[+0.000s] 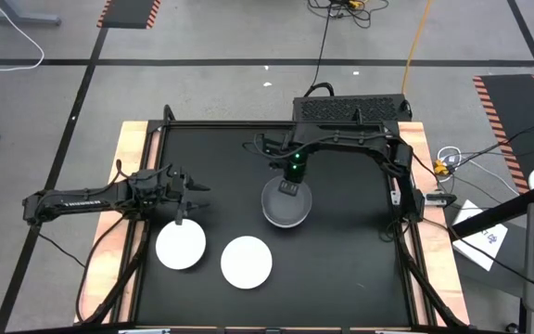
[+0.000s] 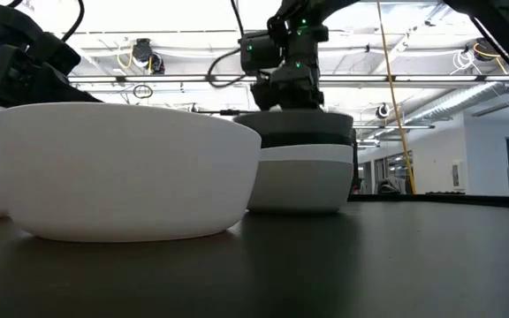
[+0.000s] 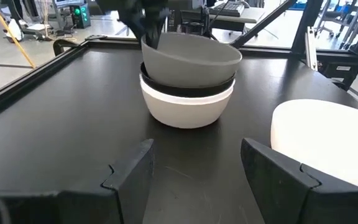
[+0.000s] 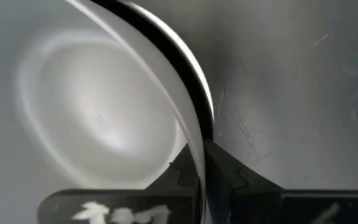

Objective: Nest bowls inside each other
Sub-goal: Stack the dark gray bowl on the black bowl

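My right gripper (image 4: 202, 168) was pinched shut on the grey bowl's (image 3: 191, 59) rim atop the stack; left gripper (image 3: 194, 165) idled open beside a white bowl (image 1: 181, 247). Rigid, slick, light: rim grips suit

Scene was evenly lit from overhead. Bright ceiling fixtures and windows were blown out in the low view, behind the nearest white bowl (image 2: 126, 172), which was rendered soft. Faint sheen was noted on the black table (image 1: 341, 250). Soft glare was seen inside the grey bowl (image 4: 98, 106), blurred at close range.
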You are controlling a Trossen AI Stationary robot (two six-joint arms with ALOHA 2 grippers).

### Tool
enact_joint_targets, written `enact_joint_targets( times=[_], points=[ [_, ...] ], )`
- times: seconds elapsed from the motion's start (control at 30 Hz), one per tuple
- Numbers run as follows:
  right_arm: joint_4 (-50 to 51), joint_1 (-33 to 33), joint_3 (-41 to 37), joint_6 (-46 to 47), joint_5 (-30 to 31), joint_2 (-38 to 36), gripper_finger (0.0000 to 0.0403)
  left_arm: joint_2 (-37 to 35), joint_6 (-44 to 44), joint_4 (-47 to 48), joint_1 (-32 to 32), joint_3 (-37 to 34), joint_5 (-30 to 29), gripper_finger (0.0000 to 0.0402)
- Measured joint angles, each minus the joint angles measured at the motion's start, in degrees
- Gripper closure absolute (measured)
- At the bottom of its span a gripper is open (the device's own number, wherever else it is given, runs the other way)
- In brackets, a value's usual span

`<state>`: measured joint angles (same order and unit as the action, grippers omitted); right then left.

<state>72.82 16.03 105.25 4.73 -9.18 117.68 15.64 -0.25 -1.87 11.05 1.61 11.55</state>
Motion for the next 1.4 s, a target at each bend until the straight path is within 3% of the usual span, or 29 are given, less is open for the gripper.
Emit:
enact_joint_targets(
  times=[0.6,1.03,1.4],
  points=[
    [-4.2,-0.1,-3.8,0.1,-0.2,-0.1,0.0403,0.0,0.4,-0.1,0.0,0.0,0.0,0.0158],
    [-7.1,0.0,-3.8,-1.1,-6.2,0.1,0.0403,0.0,0.6,-0.1,0.0,0.0,0.0,0.0158],
    [-2.2,0.0,-3.9,0.3,-7.3,0.1,0.0403,0.0,0.5,-0.1,0.0,0.0,0.0,0.0158]
  ],
)
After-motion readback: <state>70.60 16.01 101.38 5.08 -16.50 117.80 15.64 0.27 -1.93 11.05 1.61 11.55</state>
